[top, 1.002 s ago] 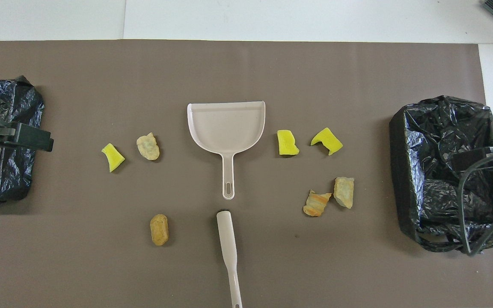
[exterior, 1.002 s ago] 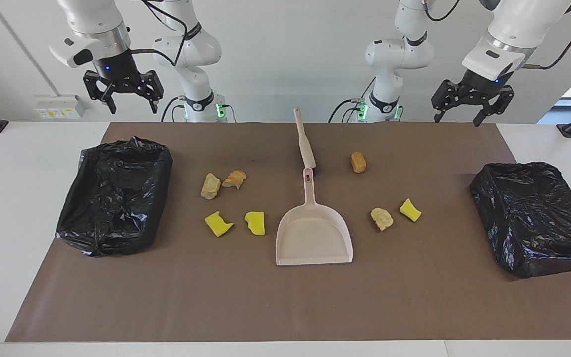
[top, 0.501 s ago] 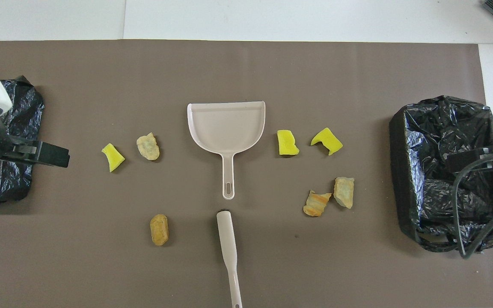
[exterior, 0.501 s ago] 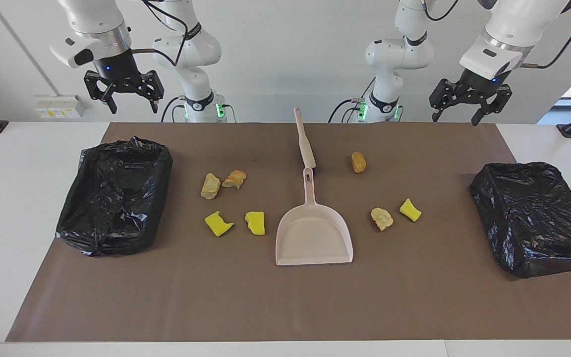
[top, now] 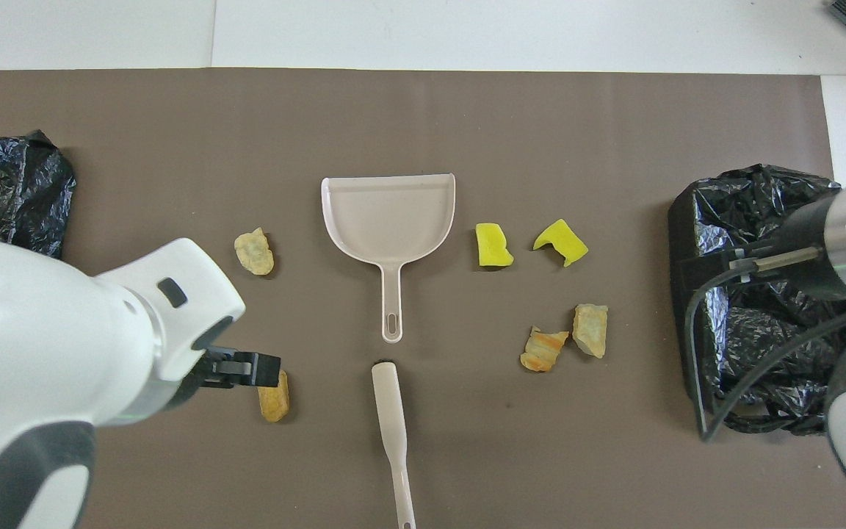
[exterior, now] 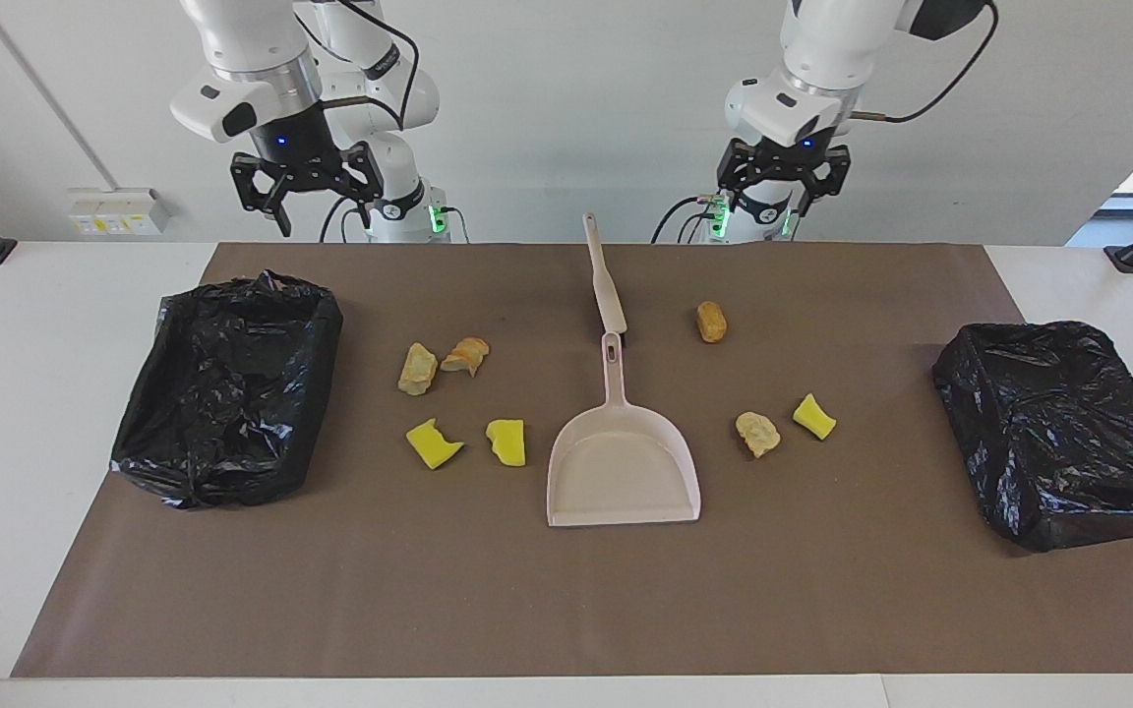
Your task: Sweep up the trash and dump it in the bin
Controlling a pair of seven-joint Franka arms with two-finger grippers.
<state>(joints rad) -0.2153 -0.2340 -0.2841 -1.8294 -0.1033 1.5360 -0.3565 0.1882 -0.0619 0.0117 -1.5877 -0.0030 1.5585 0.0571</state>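
Several small trash chunks lie on the brown mat around a pink-beige dustpan (exterior: 623,472) (top: 390,217). Yellow ones (exterior: 434,442) (exterior: 506,442) and tan ones (exterior: 417,369) (exterior: 465,355) lie toward the right arm's end. A yellow chunk (exterior: 814,416), a tan chunk (exterior: 757,434) and a tan-orange chunk (exterior: 712,322) lie toward the left arm's end. The brush (exterior: 606,280) (top: 392,419) lies nearer to the robots than the dustpan, in line with its handle. My left gripper (exterior: 783,197) (top: 247,367) hangs open, high up, beside the tan-orange chunk (top: 273,397) in the overhead view. My right gripper (exterior: 316,211) hangs open and holds nothing.
Two bins lined with black bags stand at the mat's ends, one at the right arm's end (exterior: 227,388) (top: 761,294), one at the left arm's end (exterior: 1053,433) (top: 4,184). The left arm's white body hides part of the mat in the overhead view.
Both arms have swung in from the table's ends toward the middle, the left one much farther. The left gripper has left its bin. Nothing on the mat has moved.
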